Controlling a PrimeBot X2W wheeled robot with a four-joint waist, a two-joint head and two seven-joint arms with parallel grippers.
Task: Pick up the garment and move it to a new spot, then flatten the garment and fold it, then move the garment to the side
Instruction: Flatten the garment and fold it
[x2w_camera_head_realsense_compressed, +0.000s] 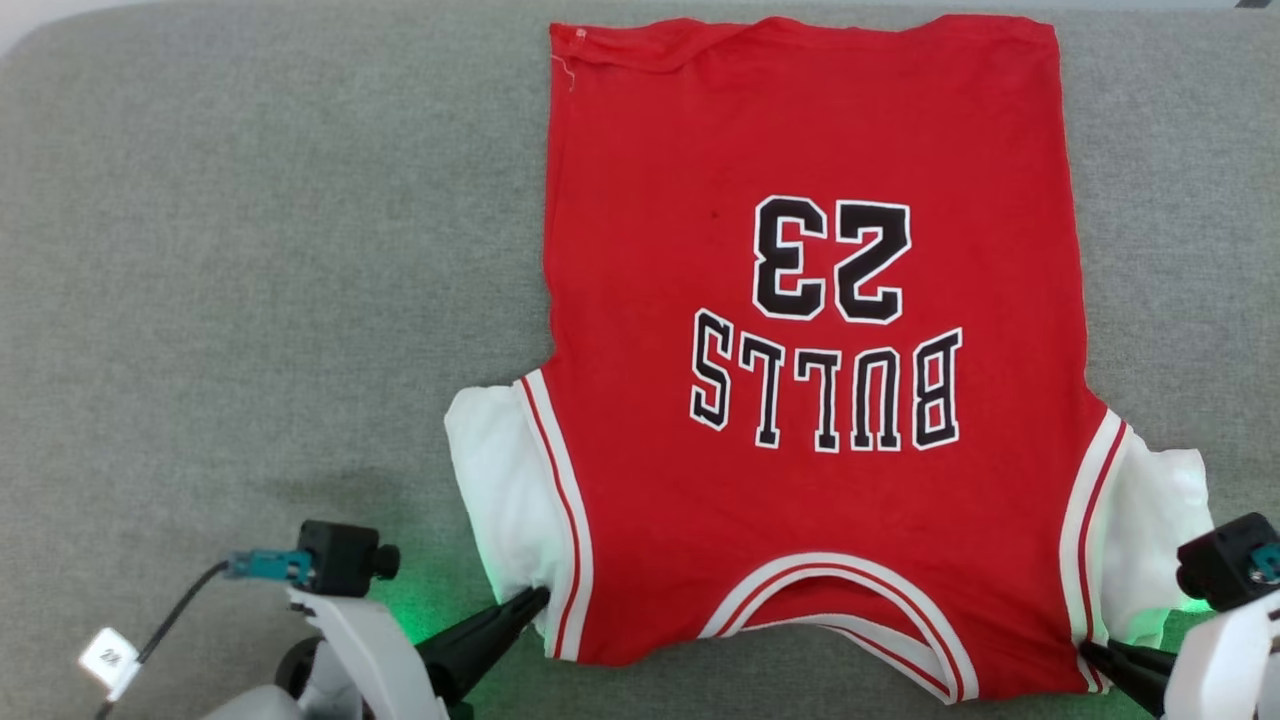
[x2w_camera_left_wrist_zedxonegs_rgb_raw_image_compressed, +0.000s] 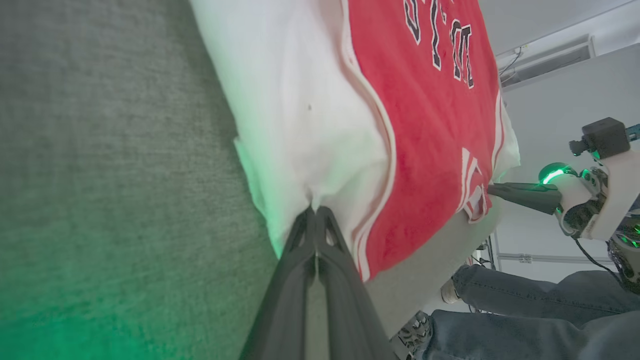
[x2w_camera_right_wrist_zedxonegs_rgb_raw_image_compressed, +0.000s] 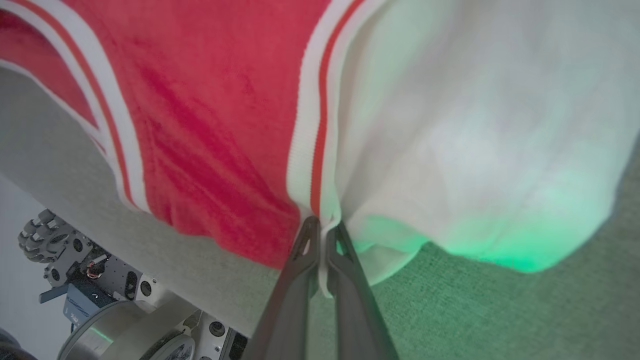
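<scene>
Garment (x2w_camera_head_realsense_compressed: 650, 250) lies spread flat and face up on the grey counter (x2w_camera_head_realsense_compressed: 250, 250), right of centre in the head view. Its hem is at the far side and its neckline is toward the robot, so the black lettering and the number 23 read upside down. Both white sleeves stick out at the near corners, each edged by red-white striped trim.

The left tool (x2w_camera_head_realsense_compressed: 537, 599) has its dark fingers pressed together on the near edge of the left sleeve (x2w_camera_head_realsense_compressed: 500, 480). In the left wrist view the white cloth puckers right at that tool's (x2w_camera_left_wrist_zedxonegs_rgb_raw_image_compressed: 314, 211) tips. The right tool (x2w_camera_head_realsense_compressed: 1087, 649) is pinching the near corner by the right sleeve (x2w_camera_head_realsense_compressed: 1150, 540). In the right wrist view a strip of white cloth shows between its (x2w_camera_right_wrist_zedxonegs_rgb_raw_image_compressed: 322, 222) closed fingers, at the foot of the striped trim.

Green light from the wrists falls on the sleeves and on the counter beside them. Past the counter's near edge, the left wrist view shows a person's legs in jeans (x2w_camera_left_wrist_zedxonegs_rgb_raw_image_compressed: 525, 300) and a shoe (x2w_camera_left_wrist_zedxonegs_rgb_raw_image_compressed: 448, 291). The right wrist view shows a wheel (x2w_camera_right_wrist_zedxonegs_rgb_raw_image_compressed: 47, 242) of the robot's base.
</scene>
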